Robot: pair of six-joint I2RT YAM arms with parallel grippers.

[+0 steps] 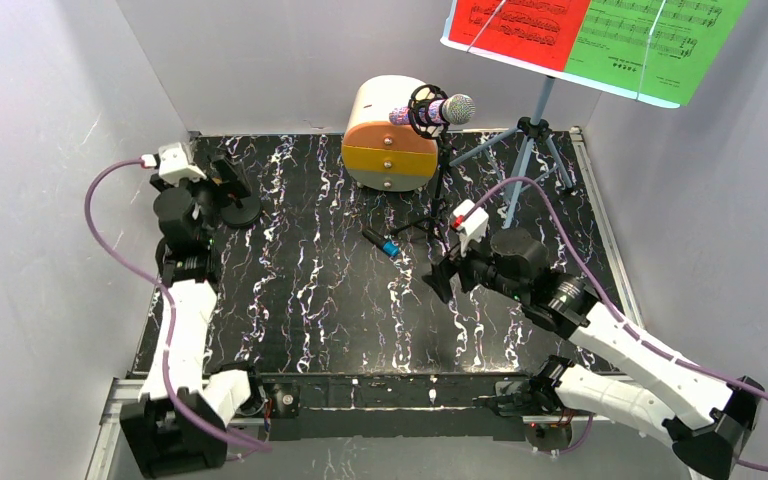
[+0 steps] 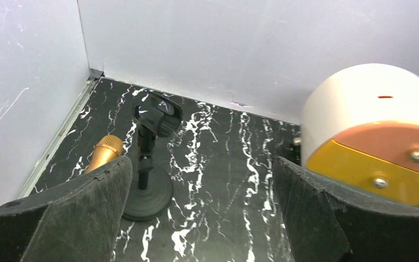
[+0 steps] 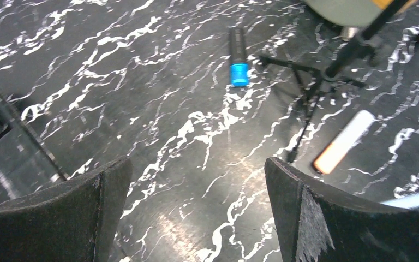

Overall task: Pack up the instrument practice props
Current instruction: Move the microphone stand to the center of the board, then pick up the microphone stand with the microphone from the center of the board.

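Left gripper (image 2: 201, 210) and right gripper (image 3: 196, 210) are wide open, empty. A round cabinet (image 2: 371, 125) sits by the left one. Its finger (image 2: 76, 218) half hides the gold microphone (image 2: 105, 153), maybe lying down.

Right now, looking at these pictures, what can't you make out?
Gold microphone: left wrist view, handle hidden behind the left gripper.
Music sheets: top view, cut off by the upper edge, notes too small.
Blue-tipped black cylinder: right wrist view, too small to identify.
Pale orange-ended bar: right wrist view, blurred.
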